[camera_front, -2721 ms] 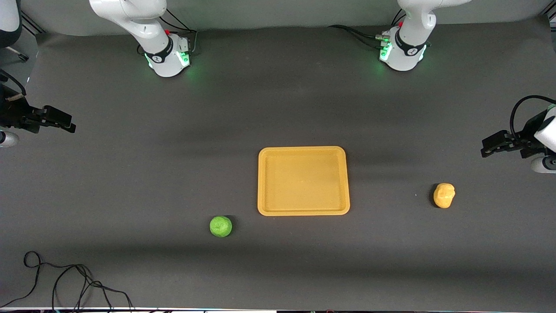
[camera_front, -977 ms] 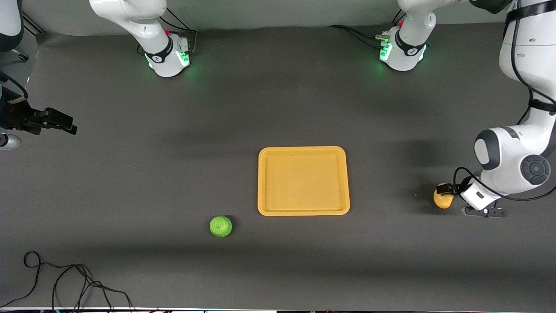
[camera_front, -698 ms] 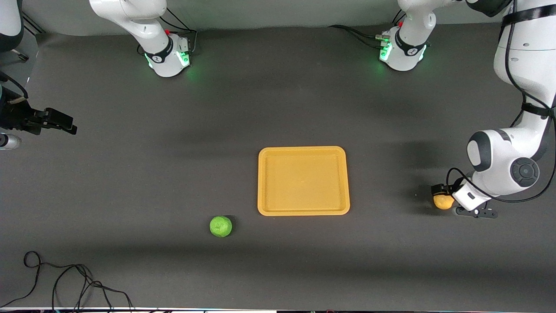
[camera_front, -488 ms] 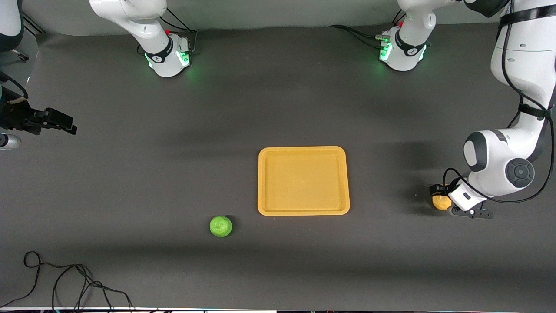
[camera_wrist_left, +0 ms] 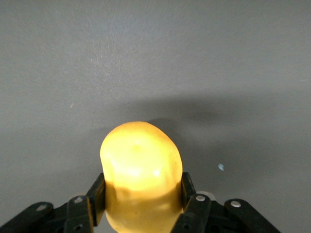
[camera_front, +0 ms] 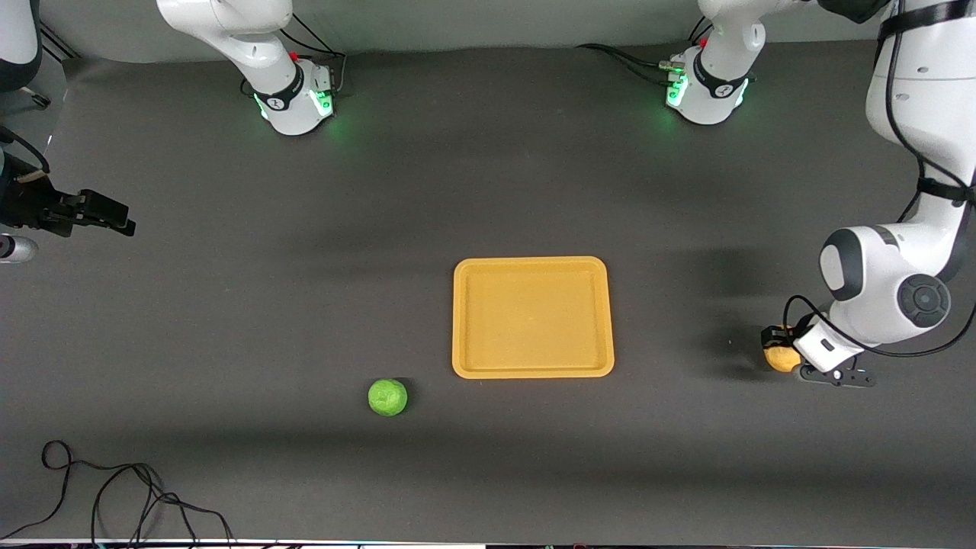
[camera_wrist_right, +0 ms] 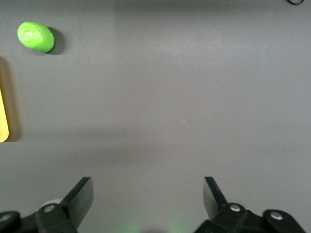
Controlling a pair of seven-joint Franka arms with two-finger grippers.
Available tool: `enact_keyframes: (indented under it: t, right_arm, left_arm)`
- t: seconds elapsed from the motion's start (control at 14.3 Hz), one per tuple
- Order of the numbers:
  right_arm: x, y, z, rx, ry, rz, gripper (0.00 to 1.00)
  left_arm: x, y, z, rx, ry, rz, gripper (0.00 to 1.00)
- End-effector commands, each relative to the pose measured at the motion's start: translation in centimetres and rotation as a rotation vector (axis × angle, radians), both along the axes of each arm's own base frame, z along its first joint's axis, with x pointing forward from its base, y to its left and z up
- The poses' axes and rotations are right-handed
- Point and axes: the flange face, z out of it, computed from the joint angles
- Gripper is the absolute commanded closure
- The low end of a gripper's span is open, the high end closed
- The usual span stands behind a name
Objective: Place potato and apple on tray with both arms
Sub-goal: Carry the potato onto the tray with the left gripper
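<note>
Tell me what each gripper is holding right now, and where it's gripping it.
The left gripper holds the potato, its fingers pressed against the two sides of the lower body. The right gripper waits open, holding nothing.

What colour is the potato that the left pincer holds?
The potato is yellow-orange, clearest in the left wrist view.

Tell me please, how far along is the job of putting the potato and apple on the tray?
Nothing is on the tray yet. The left gripper is shut on the potato, toward the left arm's end. The apple lies untouched on the table; the right gripper waits open.
</note>
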Motion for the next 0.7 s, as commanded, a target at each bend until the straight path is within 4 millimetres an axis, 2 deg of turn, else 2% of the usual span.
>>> enact_keyframes:
  t: [0.0, 0.14, 0.21, 0.28, 0.42, 0.49, 0.63]
  right_arm:
    - [0.3, -0.3, 0.2, 0.000, -0.006, 0.011, 0.00]
    - [0.3, -0.4, 0.2, 0.000, -0.006, 0.010, 0.00]
    - [0.3, -0.5, 0.2, -0.002, -0.006, 0.008, 0.00]
    - [0.3, -0.5, 0.2, -0.001, -0.006, 0.007, 0.00]
    - [0.4, -0.5, 0.1, -0.001, -0.008, 0.007, 0.00]
    - [0.4, -0.6, 0.1, 0.001, -0.011, 0.005, 0.00]
    - [0.5, -0.4, 0.2, 0.000, -0.015, 0.010, 0.00]
  left_arm:
    - [-0.5, -4.0, 7.8, -0.045, 0.018, 0.020, 0.71]
    - [0.2, -8.4, 10.9, -0.117, 0.001, 0.090, 0.71]
    - [0.6, -11.2, 12.1, -0.136, -0.013, 0.116, 0.71]
    - [0.5, -13.7, 12.3, -0.148, -0.011, 0.140, 0.71]
    - [-0.5, -20.5, 11.7, -0.151, -0.001, 0.152, 0.72]
    - [-1.1, -23.8, 10.4, -0.154, 0.004, 0.153, 0.73]
    - [-2.2, -27.9, 7.6, -0.156, 0.019, 0.125, 0.75]
